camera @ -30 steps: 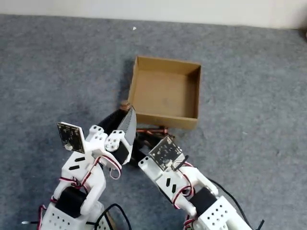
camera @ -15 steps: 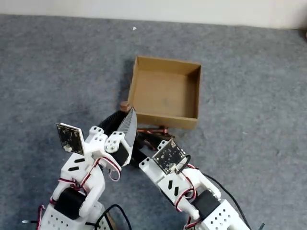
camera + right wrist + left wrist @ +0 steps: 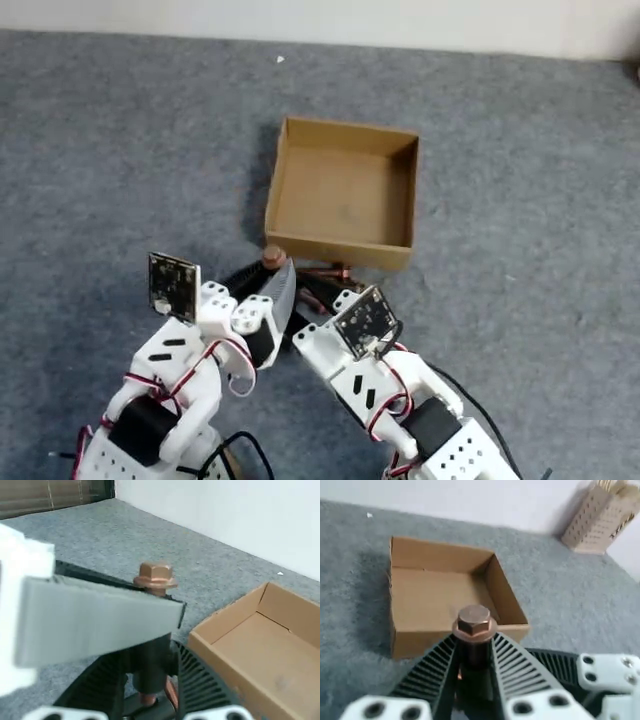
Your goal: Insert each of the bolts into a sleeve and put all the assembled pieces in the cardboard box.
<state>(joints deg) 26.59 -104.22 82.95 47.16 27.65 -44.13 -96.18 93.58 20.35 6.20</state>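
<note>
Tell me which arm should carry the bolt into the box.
Right, probably. The left hand grips the bolt just under the head, facing the box close ahead. The right hand holds the dark sleeve lower down, beneath the left hand.

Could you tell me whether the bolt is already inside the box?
No, the left hand holds the bolt outside the box.
</note>
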